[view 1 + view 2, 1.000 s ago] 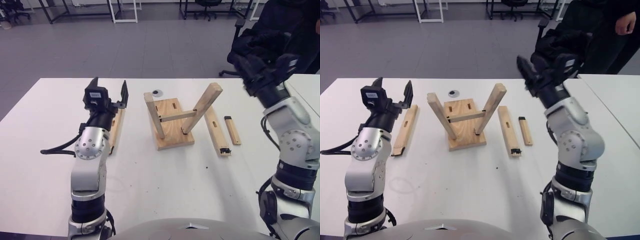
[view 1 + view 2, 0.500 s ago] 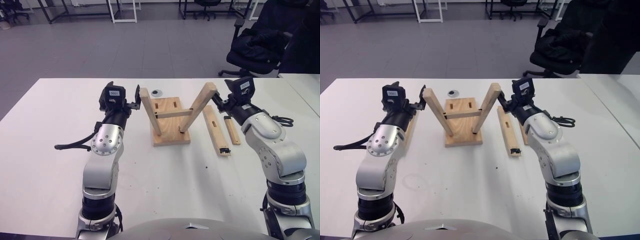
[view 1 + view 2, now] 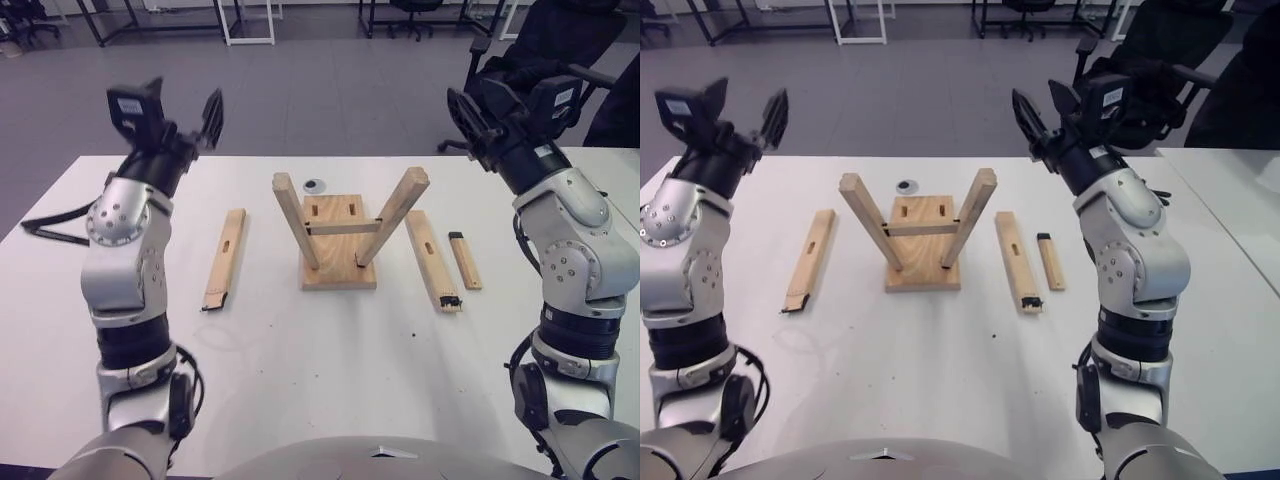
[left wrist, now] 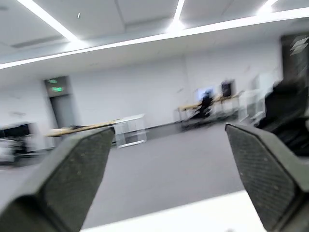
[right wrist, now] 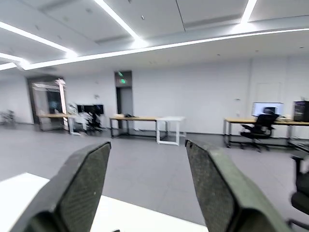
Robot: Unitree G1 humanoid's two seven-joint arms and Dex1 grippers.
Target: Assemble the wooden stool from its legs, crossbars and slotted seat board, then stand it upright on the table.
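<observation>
Left eye view: the half-built stool is lying at the middle of the table. Its seat board is lying flat, with two legs pointing up and a crossbar joining them. One loose leg is lying to its left. Another loose leg and a short crossbar are lying to its right. You are holding your left gripper and right gripper well above the table, the left open and the right partly open, gripping nothing.

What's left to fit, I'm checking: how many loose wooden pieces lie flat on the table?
3. One slotted bar left of the half-built stool; a long slotted piece right of it; a short piece farther right. None seems hidden.
</observation>
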